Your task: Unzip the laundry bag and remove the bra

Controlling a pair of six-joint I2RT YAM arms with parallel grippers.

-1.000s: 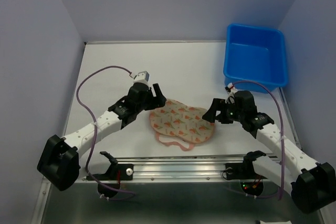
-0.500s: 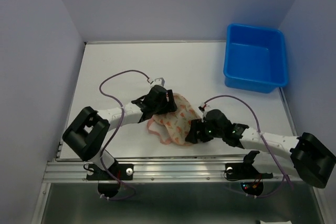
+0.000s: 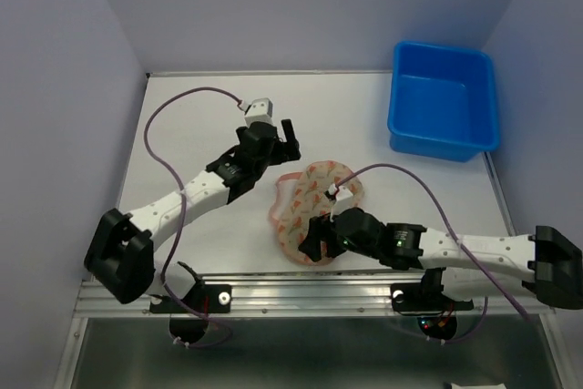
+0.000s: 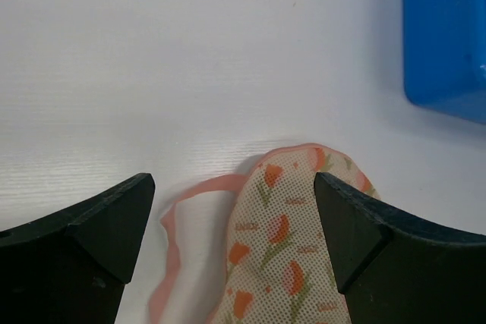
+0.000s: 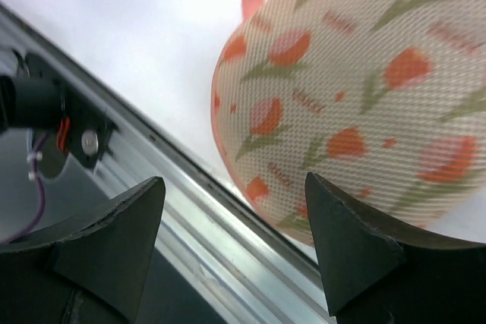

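Note:
The laundry bag (image 3: 316,199) lies zipped shut on the white table, cream with orange tulip print, its long axis running near to far. Its pink strap (image 3: 278,202) loops out on the left. My left gripper (image 3: 284,143) is open and empty, just beyond the bag's far lobe. In the left wrist view that lobe (image 4: 285,252) and the strap (image 4: 176,218) lie between my fingers (image 4: 83,252). My right gripper (image 3: 315,241) is open over the bag's near lobe (image 5: 357,73), by the table's front edge. The bra is hidden.
A blue plastic tub (image 3: 444,99) stands at the back right, and its corner shows in the left wrist view (image 4: 448,36). The metal rail (image 3: 301,284) runs along the table's front edge, right under my right gripper (image 5: 233,184).
The bag has turned from lying crosswise to lying near-to-far. My left gripper has let go and drawn back beyond it. My right gripper has slid left to the bag's near end.

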